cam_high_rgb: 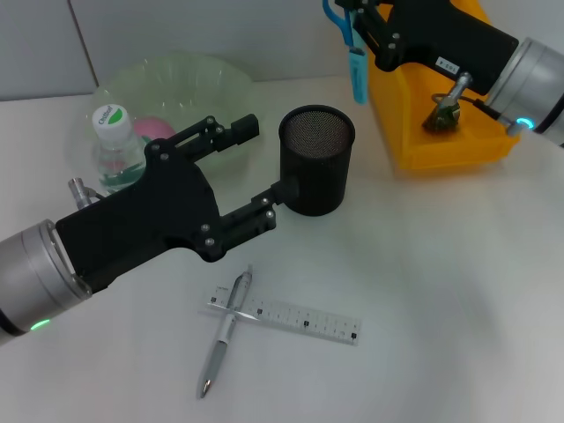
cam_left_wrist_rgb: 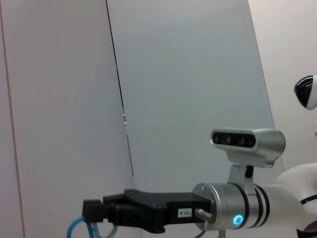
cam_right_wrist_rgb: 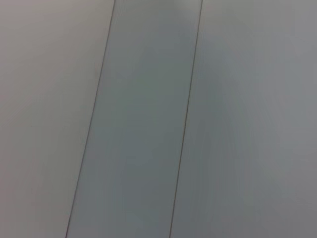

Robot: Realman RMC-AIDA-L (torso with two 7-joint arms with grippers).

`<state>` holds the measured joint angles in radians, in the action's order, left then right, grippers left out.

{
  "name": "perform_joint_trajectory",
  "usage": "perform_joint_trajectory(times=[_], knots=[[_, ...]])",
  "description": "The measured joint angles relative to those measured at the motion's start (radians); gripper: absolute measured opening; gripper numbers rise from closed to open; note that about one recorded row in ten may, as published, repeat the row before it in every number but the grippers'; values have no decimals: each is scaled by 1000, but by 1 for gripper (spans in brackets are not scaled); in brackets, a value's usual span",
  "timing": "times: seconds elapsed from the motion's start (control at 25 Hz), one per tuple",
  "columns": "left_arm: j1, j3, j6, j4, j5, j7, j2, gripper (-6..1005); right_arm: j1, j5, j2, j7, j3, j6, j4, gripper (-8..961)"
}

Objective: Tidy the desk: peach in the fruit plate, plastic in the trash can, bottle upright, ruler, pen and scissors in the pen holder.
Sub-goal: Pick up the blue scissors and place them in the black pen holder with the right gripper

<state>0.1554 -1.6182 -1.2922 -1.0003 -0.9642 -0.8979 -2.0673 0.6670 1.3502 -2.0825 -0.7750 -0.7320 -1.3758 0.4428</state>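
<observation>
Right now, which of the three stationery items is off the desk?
The scissors, blue-handled, held aloft in the right gripper; the pen and ruler lie crossed on the desk.

The left gripper (cam_high_rgb: 253, 173) hides part of the bottle (cam_high_rgb: 113, 145) and most of the peach (cam_high_rgb: 155, 129) behind it; the scissors (cam_high_rgb: 352, 51) held by the right gripper (cam_high_rgb: 357, 26) are cut off above its fingers
</observation>
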Motion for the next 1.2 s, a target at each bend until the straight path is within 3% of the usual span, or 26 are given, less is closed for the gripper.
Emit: perform_joint_trajectory(times=[0.56, 1.2], knots=[[70, -3, -11, 76, -2, 2, 1, 670, 45, -33, -2, 109, -4, 36, -154, 123], [110, 31, -88, 200, -29, 67, 12, 666, 42, -48, -2, 132, 0, 59, -182, 130]])
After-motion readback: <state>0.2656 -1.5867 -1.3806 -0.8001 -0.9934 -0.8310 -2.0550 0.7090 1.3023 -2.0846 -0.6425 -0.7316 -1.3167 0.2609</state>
